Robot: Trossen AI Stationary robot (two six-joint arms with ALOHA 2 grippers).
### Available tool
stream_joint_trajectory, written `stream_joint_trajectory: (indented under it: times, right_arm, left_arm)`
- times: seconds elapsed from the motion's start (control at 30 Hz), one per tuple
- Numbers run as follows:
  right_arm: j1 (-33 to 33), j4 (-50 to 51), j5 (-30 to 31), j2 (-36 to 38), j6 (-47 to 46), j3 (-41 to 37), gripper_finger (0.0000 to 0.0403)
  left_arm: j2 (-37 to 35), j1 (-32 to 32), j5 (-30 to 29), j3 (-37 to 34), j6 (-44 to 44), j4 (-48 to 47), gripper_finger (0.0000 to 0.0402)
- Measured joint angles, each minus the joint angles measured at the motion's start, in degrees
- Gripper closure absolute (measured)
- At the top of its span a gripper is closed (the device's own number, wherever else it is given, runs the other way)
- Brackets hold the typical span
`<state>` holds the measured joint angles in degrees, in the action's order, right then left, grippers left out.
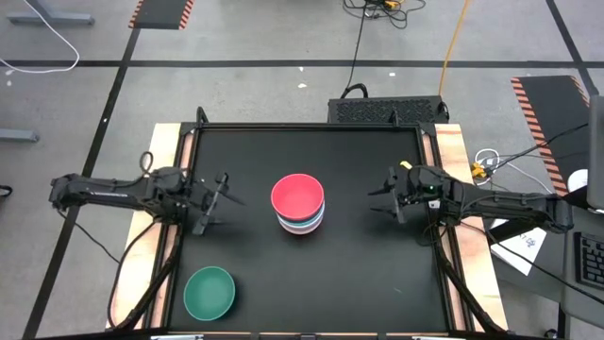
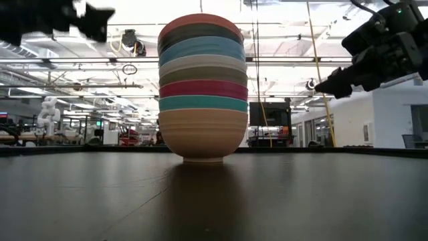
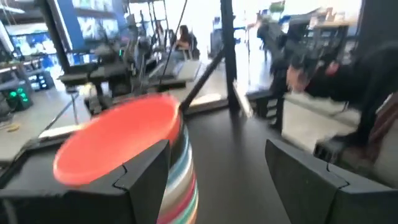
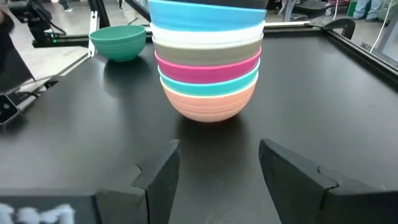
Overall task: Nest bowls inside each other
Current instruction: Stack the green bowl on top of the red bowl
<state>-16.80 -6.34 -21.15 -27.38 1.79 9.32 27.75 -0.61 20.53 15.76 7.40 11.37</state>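
Observation:
A stack of several nested bowls (image 1: 299,204) stands on its orange bottom bowl at the table's middle, with the red bowl (image 3: 118,142) on top. Its sides show in the low view (image 2: 202,87) and the right wrist view (image 4: 208,68): teal, magenta, taupe, white, blue and a dark bowl between. A single green bowl (image 1: 209,292) (image 4: 118,40) sits upright near the near-left corner. My left gripper (image 1: 215,201) (image 3: 217,168) hovers open to the left of the stack. My right gripper (image 1: 380,200) (image 4: 217,162) hovers open to its right.
The black table top (image 1: 359,274) has raised wooden side rails (image 1: 453,151). Cables and a paper sheet lie on the dark desk beyond the right edge. Bare table surface lies between each gripper and the stack, and along the near right.

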Motion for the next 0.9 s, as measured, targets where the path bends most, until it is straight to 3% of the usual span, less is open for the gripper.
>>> stream_joint_trajectory:
  times: [0.17, 0.3, 0.43, 0.53, 0.7, 0.9]
  right_arm:
    - [0.0, -0.35, 0.0, 0.0, 0.36, -1.41, 0.0193]
    - [0.0, -2.5, -0.04, 0.0, -0.8, -3.27, 0.0193]
    - [0.0, -3.94, -0.1, 0.0, -1.19, -4.77, 0.0193]
    - [0.0, -5.12, -0.11, 0.0, -1.34, -5.49, 0.0193]
    - [0.0, -6.67, -0.13, 0.02, -1.36, -5.64, 0.0193]
    - [0.0, -9.25, -1.57, 0.04, -3.13, -5.64, 0.0193]
  left_arm:
    - [0.0, 6.14, -0.68, 10.92, 2.4, -14.19, 0.0133]
    - [0.0, 14.36, -10.41, 17.03, 6.43, -23.15, 0.0133]
    - [1.36, 21.86, -19.29, 18.21, 5.21, -27.08, 0.0133]
    - [4.03, 26.79, -20.82, 17.67, -0.93, -28.45, 0.0133]
    - [9.07, 32.49, -32.11, 17.56, -13.05, -35.54, 0.0133]
    - [12.28, 34.79, -33.95, 17.56, -31.59, -42.45, 0.0133]
